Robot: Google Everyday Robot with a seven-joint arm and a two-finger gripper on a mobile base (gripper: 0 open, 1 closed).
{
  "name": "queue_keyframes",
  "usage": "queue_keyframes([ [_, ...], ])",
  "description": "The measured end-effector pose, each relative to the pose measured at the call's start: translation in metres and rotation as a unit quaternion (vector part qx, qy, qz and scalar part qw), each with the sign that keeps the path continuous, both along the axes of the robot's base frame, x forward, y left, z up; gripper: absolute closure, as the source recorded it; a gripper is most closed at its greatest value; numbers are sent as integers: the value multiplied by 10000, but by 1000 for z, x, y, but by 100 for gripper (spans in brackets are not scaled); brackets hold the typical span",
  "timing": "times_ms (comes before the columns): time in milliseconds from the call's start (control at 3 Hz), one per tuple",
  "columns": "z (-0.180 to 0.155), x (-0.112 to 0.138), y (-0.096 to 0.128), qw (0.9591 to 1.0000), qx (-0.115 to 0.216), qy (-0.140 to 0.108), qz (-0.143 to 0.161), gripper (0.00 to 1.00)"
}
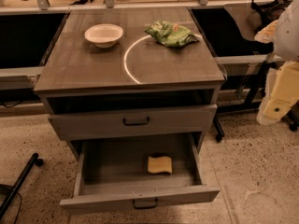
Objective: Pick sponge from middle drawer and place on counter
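Note:
The sponge [160, 164], a small pale-yellow pad with wavy edges, lies flat in the shallow grey tray of the middle drawer [140, 197], right of centre. That drawer is pulled far out and has a black bar handle on its front. The counter [93, 64] is the grey-brown wood-grain cabinet top with a thin white arc. My gripper [280, 97] shows as white and pale-yellow parts at the right edge, level with the cabinet's upper drawer. It is well to the right of the cabinet and far from the sponge, touching nothing.
A white bowl [103, 34] stands on the counter's far left and a green wrinkled snack bag [171, 33] on its far right. The drawer above [135, 121] is nearly shut. A black chair leg [18, 183] lies on the speckled floor at left. Dark chair parts stand behind right.

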State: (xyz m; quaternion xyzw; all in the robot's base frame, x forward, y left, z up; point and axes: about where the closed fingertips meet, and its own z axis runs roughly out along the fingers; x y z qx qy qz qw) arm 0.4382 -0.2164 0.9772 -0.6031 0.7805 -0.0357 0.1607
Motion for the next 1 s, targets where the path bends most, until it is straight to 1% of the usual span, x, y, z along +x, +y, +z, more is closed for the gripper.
queue_keyframes([
  [333,0,0,0,10000,1,1,1,0],
  [667,-28,-2,12,9992,305,213,116,0],
  [1000,-84,-7,44,9925,963,634,415,0],
])
